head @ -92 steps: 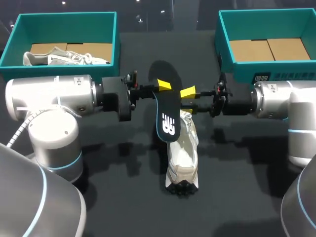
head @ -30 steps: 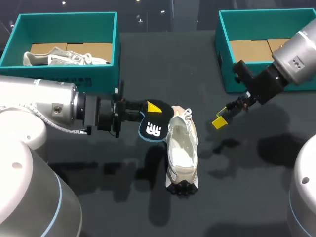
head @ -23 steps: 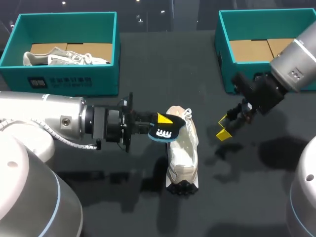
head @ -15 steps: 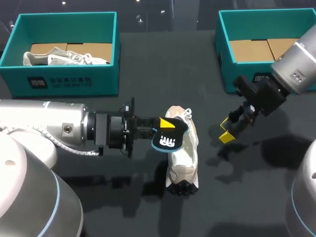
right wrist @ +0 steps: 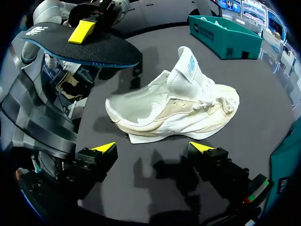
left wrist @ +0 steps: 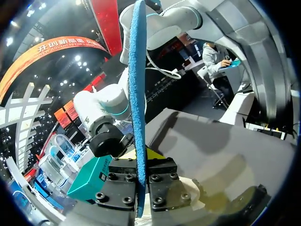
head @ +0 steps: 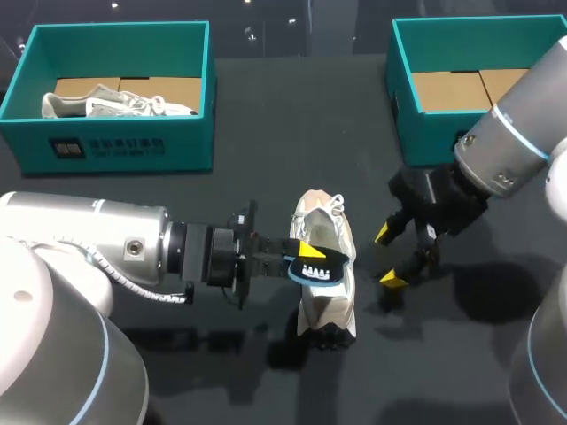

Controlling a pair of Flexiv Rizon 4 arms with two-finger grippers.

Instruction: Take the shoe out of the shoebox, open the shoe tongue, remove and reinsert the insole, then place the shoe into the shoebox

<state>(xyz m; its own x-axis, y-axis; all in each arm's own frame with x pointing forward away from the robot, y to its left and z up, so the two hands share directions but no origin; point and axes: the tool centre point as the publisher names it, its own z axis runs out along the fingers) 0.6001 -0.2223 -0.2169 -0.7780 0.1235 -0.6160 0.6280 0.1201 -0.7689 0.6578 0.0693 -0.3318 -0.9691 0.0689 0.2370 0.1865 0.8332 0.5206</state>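
Holding the insole (head: pixel 326 267) steeply tilted and well above the shoe (head: pixel 321 223), the left gripper (head: pixel 310 257) is clamped on it, one yellow finger on each face. The shoe stands on the dark table (head: pixel 266 115) between the two arms, with its tongue pulled up. The right gripper (head: pixel 387 255) hangs beside the shoe with its fingers spread wide and touches nothing.

The step in hand seems to be putting the insole back. The next move probably calls for lowering the insole's front end down into the opening, while the free gripper steadies the shoe.

The insole carries a white logo on its black face. The left shoebox (head: pixel 115 146) has a small label on its front wall, too small to read.
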